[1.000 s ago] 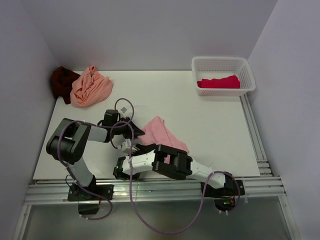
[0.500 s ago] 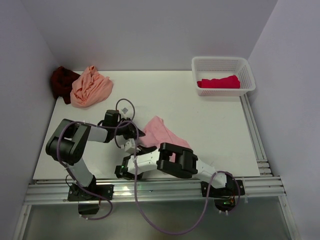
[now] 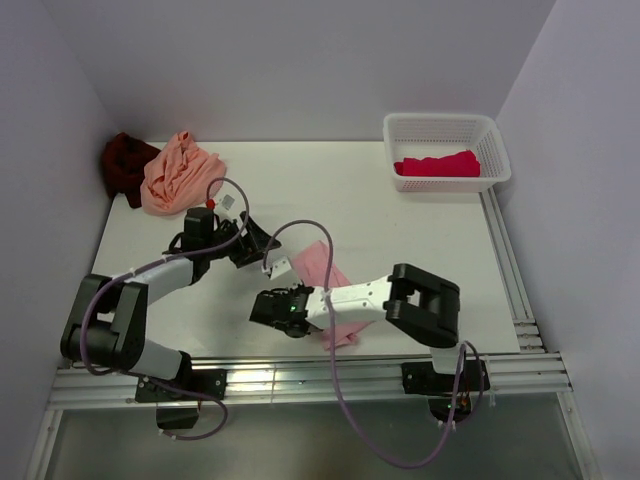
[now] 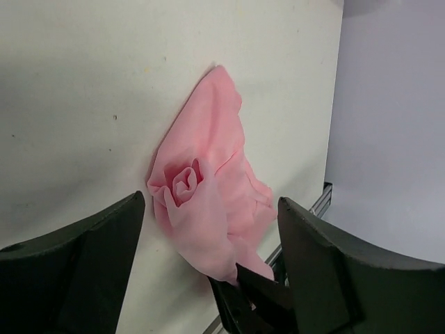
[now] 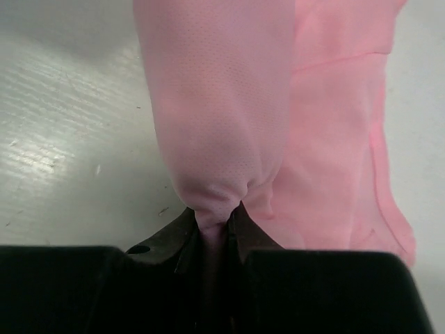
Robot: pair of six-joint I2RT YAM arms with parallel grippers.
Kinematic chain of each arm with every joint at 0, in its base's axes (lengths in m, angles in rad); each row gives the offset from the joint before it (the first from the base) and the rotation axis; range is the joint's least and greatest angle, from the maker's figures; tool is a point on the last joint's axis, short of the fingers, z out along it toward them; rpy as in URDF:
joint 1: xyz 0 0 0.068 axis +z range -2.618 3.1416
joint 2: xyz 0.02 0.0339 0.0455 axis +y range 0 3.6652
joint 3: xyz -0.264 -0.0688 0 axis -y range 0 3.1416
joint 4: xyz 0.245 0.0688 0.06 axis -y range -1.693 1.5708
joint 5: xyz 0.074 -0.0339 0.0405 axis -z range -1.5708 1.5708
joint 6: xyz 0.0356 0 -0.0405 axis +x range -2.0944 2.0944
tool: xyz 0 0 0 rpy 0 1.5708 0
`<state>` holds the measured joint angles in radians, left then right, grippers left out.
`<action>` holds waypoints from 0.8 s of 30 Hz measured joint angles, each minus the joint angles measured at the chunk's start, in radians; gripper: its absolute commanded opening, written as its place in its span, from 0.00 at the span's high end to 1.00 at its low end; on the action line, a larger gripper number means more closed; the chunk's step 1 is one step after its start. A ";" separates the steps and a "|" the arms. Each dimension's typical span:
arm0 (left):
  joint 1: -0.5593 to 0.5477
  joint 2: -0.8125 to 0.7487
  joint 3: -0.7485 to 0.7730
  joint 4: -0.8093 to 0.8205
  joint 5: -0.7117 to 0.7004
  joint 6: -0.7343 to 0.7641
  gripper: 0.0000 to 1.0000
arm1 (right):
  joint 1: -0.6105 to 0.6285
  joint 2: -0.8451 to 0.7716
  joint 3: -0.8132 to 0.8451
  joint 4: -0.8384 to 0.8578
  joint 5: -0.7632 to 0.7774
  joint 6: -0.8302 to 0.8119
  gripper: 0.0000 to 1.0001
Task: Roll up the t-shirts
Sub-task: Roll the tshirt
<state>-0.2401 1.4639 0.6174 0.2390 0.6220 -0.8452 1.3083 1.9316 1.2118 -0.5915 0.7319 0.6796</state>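
- Only the top view takes in the whole table (image 3: 400, 230). The basket (image 3: 497, 150) sits at 1 o'clock with the crimson shirt (image 3: 437, 163) inside it. The peach shirt (image 3: 180, 172) lies bunched at 10 o'clock, touching the maroon shirt (image 3: 122, 162) in the corner beside it.
- In that same view the light pink shirt (image 3: 318, 268) lies near the middle of the table, toward 6 o'clock. It is a narrow slanted strip, and my right forearm crosses over part of it.
- My left wrist camera shows what the top view cannot. One end of the light pink shirt is wound into a small tight spiral, like a rosebud. From there the cloth tapers to a point at 12 o'clock of that picture, and looser folds trail off toward 5 o'clock.
- My right wrist camera is too close to show that spiral. It shows the fine weave of the cloth instead. A thick fold runs straight up from my fingers to 12 o'clock, and a flatter layer lies on the table at 3 o'clock.
- My left gripper (image 3: 262, 250) is at 10 o'clock of the light pink shirt. Its jaws are spread wide, one finger at each side of the wrist picture. The shirt lies in the gap beyond them, neither finger touches the cloth, and I hold nothing there.
- My right gripper (image 5: 215, 223) is squeezed nearly closed on a pinch of the light pink shirt, with the cloth gathered into a tight pucker between the two fingers. The left wrist view shows the same grip from the far side, at the shirt's 6 o'clock edge.
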 measured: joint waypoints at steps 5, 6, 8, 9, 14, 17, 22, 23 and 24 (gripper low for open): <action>0.016 -0.066 0.009 -0.026 -0.017 0.024 0.17 | -0.094 -0.144 -0.157 0.202 -0.217 -0.048 1.00; 0.016 -0.073 0.008 -0.027 -0.017 0.026 0.17 | -0.113 -0.166 -0.185 0.242 -0.260 -0.051 1.00; 0.016 -0.089 0.001 -0.023 -0.018 0.031 0.17 | -0.160 -0.215 -0.244 0.322 -0.363 -0.056 1.00; 0.016 -0.096 -0.006 -0.016 -0.018 0.032 0.17 | -0.185 -0.239 -0.276 0.367 -0.419 -0.057 1.00; 0.016 -0.124 -0.071 0.028 -0.016 0.031 0.16 | -0.333 -0.301 -0.407 0.576 -0.737 -0.059 1.00; 0.012 -0.129 -0.096 0.043 -0.018 0.032 0.16 | -0.420 -0.294 -0.458 0.686 -0.934 -0.065 1.00; -0.023 -0.142 -0.122 0.071 -0.030 0.040 0.16 | -0.534 -0.209 -0.485 0.845 -1.241 -0.073 1.00; -0.032 -0.142 -0.127 0.078 -0.037 0.040 0.16 | -0.557 -0.185 -0.486 0.878 -1.304 -0.074 1.00; -0.040 -0.142 -0.133 0.084 -0.043 0.041 0.16 | -0.574 -0.166 -0.487 0.905 -1.355 -0.075 1.00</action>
<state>-0.2806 1.3224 0.4847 0.3225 0.5785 -0.8043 0.7345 1.7660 0.7246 0.3138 -0.6235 0.6048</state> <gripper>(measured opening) 0.839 0.189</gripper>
